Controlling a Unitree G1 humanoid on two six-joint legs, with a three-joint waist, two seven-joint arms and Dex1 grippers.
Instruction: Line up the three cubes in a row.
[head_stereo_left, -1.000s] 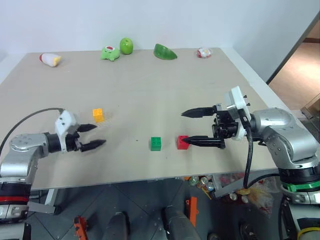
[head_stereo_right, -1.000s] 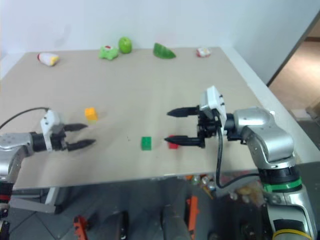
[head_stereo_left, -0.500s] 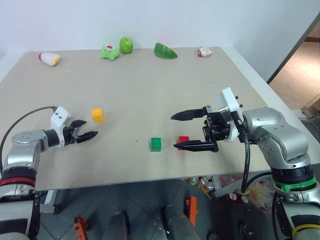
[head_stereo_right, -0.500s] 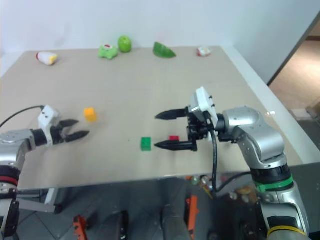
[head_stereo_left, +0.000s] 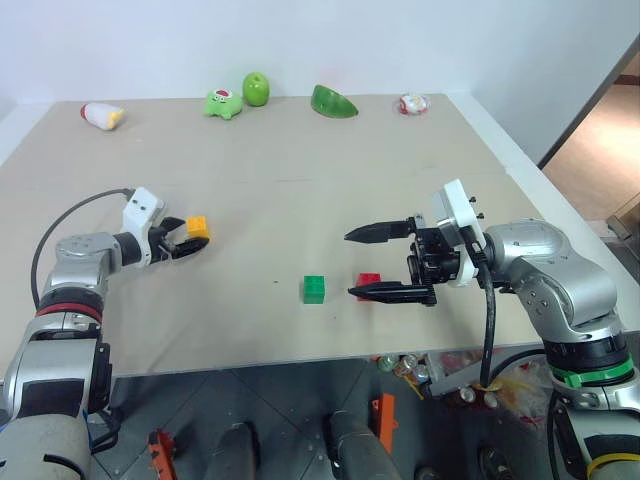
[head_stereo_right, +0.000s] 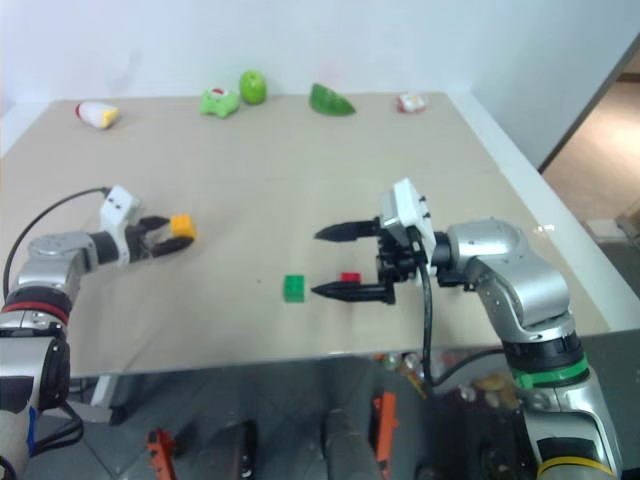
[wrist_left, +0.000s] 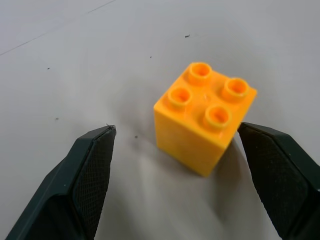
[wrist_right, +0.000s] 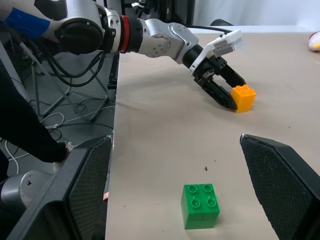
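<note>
A tan table (head_stereo_left: 300, 190) holds three studded cubes. The left gripper (head_stereo_left: 187, 240) has its fingers spread around the yellow-orange cube (head_stereo_left: 198, 227) at the table's left, not squeezing it. The right gripper (head_stereo_left: 365, 262) hangs wide open over the red cube (head_stereo_left: 368, 282), with the green cube (head_stereo_left: 314, 289) just beside. Along the far edge sit a green apple (head_stereo_left: 256, 88), a frog toy (head_stereo_left: 222, 103), and other small toys.

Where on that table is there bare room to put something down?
The wide middle of the table is bare, between the toys along the far edge and the green cube. Near the front it is crowded: red cube, right gripper, green cube.
</note>
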